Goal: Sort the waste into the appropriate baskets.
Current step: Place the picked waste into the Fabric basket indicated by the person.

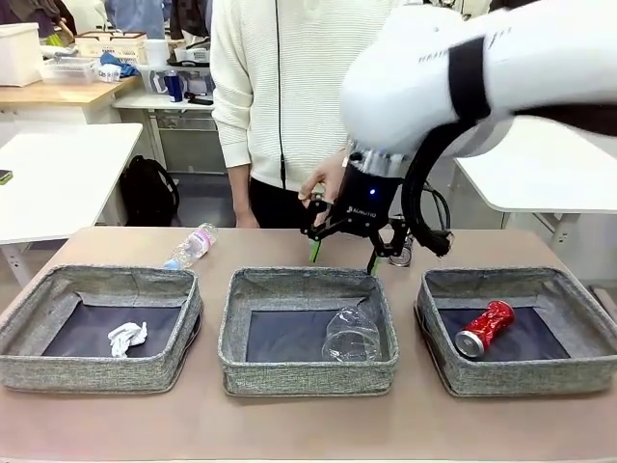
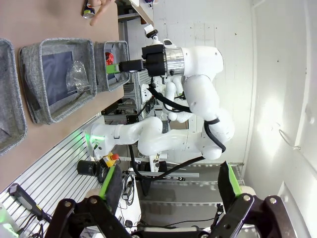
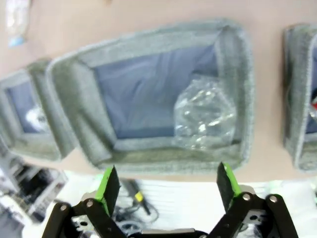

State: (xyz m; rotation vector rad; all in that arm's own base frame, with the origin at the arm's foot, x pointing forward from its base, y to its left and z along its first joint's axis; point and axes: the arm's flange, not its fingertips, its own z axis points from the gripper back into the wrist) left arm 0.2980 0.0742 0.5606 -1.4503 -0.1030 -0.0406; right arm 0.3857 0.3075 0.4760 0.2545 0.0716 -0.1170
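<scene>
Right gripper (image 1: 342, 258) wide, empty, above middle basket (image 1: 308, 378); left gripper (image 2: 168, 176) wide, empty. Bottle (image 1: 193, 246) lies on table (image 1: 289, 429): grasp across body, drop beside cup (image 1: 352, 338).

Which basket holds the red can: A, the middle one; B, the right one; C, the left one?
B: the red can lies in the right basket, while the middle basket holds a cup and the left basket a paper wad.
</scene>
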